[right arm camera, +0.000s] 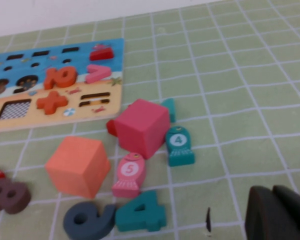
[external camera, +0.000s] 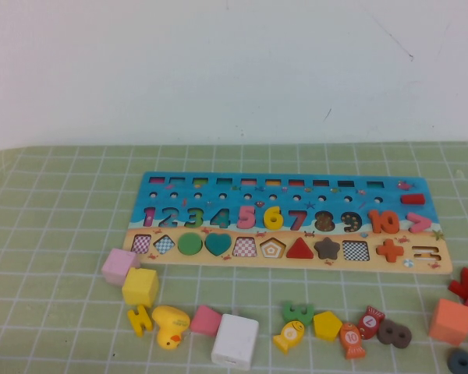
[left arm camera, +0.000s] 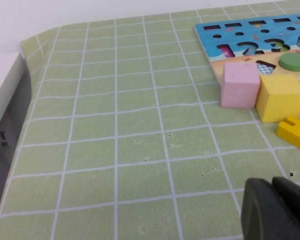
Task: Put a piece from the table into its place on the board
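The board [external camera: 179,185] lies flat at the middle of the green mat, and its corners also show in the left wrist view [left arm camera: 240,32] and the right wrist view [right arm camera: 80,62]. The yellow numeral 6 [external camera: 273,217] sits in the blue band between the pink 5 and the red 7. Neither gripper shows in the high view. My left gripper [left arm camera: 272,186] is shut and empty, well above bare mat, apart from the pink cube [left arm camera: 240,84] and yellow cube [left arm camera: 281,97]. My right gripper [right arm camera: 272,192] is shut and empty, over bare mat near the loose pieces at the right.
Loose pieces lie in front of the board: pink cube [external camera: 119,266], yellow cube [external camera: 140,286], yellow duck [external camera: 171,325], white block [external camera: 235,340], yellow pentagon [external camera: 327,325], brown 8 [external camera: 394,333], orange cube [external camera: 449,321]. A red cube [right arm camera: 142,127] and teal 4 [right arm camera: 140,212] lie near the right gripper.
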